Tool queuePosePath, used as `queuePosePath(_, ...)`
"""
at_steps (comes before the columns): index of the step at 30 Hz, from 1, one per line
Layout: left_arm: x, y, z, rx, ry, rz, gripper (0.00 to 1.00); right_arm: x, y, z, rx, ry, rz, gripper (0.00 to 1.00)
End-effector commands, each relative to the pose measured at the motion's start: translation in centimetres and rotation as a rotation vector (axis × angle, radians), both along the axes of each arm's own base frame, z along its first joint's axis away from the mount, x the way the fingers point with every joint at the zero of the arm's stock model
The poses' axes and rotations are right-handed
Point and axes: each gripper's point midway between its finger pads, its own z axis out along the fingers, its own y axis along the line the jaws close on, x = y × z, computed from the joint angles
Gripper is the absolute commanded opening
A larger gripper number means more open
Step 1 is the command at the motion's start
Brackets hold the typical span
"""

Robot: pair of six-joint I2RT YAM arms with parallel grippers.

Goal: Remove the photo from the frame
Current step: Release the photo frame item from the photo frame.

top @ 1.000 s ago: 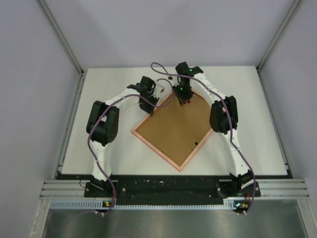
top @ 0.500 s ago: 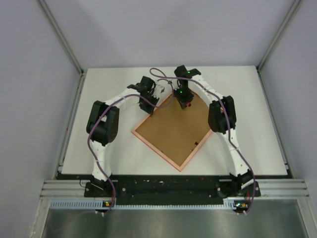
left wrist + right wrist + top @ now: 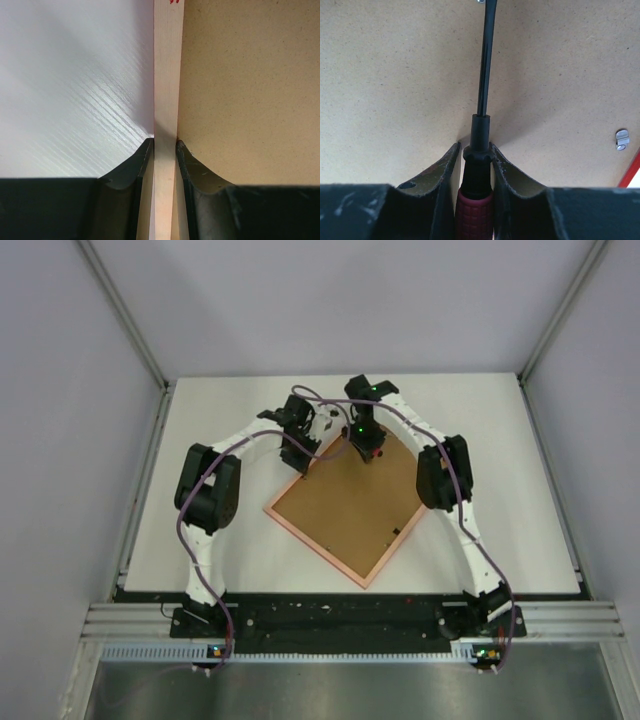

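Note:
The frame (image 3: 345, 505) lies face down on the white table, its brown back up with a reddish rim. The photo is hidden under the back. My left gripper (image 3: 300, 462) is shut on the frame's rim (image 3: 165, 100) at its far left edge, one finger outside and one on the brown back. My right gripper (image 3: 368, 448) is shut on a screwdriver (image 3: 482, 125) with a dark red handle and black shaft. The shaft points across the brown back toward a small metal clip at the top edge of the right wrist view.
A metal retaining clip (image 3: 621, 139) sits on the back near the red rim (image 3: 632, 172). Two small dark fittings (image 3: 396, 531) show on the back near its right edge. Grey walls enclose the white table (image 3: 220, 410).
My right gripper with the screwdriver has turned a little. The frame and left gripper have stayed in place.

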Motion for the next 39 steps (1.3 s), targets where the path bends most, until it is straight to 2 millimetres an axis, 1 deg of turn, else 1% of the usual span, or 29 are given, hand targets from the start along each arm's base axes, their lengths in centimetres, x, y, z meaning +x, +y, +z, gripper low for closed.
queuePosePath(1, -0.3, -0.4, 0.6, 0.008, -0.002, -0.02, 0.02, -2.1, 3.0, 0.2, 0.057, 0.056, 0.155, 0.0)
queuePosePath(5, -0.4, -0.4, 0.6, 0.006, -0.002, -0.021, 0.02, -2.4, 2.6, -0.3, 0.033, 0.076, 0.166, 0.0)
queuePosePath(10, 0.0, 0.0, 0.8, 0.027, -0.02, -0.016, 0.01, -3.6, 1.8, -1.2, 0.0, 0.143, 0.192, 0.0)
queuePosePath(14, -0.4, 0.0, 0.6, 0.02, -0.005, -0.007, 0.01, -3.8, 1.9, -0.3, 0.02, 0.136, 0.183, 0.0)
queuePosePath(16, -0.5, 0.1, 0.7, 0.02, -0.005, -0.004, 0.01, -3.0, 1.9, 0.2, 0.008, 0.095, 0.159, 0.0)
queuePosePath(19, -0.7, 0.0, 0.7, 0.016, 0.002, 0.002, 0.01, -1.2, 1.2, 0.1, -0.048, 0.019, 0.065, 0.0)
queuePosePath(21, -1.1, 0.0, 0.6, 0.011, 0.017, 0.016, 0.0, -0.9, 1.2, -0.1, -0.057, -0.002, 0.017, 0.0)
queuePosePath(22, -1.4, -0.1, 0.5, 0.003, 0.028, 0.025, 0.0, -0.4, 0.9, -0.1, -0.076, -0.034, -0.01, 0.0)
queuePosePath(27, -2.7, -0.2, 0.2, -0.008, 0.062, 0.047, 0.0, 0.6, 0.8, 0.1, -0.082, -0.087, -0.069, 0.0)
queuePosePath(30, -2.7, 0.2, 0.1, 0.008, 0.053, 0.076, 0.0, 0.7, 0.2, -0.5, -0.1, -0.089, -0.106, 0.0)
queuePosePath(32, -2.7, 0.5, -0.1, 0.021, 0.055, 0.102, 0.0, 0.9, -0.7, -1.1, -0.102, -0.079, -0.155, 0.0)
queuePosePath(34, -2.8, 0.7, -0.2, 0.023, 0.063, 0.124, 0.0, 1.5, -1.8, -1.4, -0.092, -0.072, -0.223, 0.0)
queuePosePath(37, -3.2, 0.6, -0.1, 0.008, 0.078, 0.147, 0.0, 2.4, -2.6, -0.9, -0.076, -0.089, -0.286, 0.0)
queuePosePath(39, -3.4, 0.5, 0.0, 0.0, 0.086, 0.157, 0.0, 3.1, -2.7, 0.1, -0.052, -0.115, -0.323, 0.0)
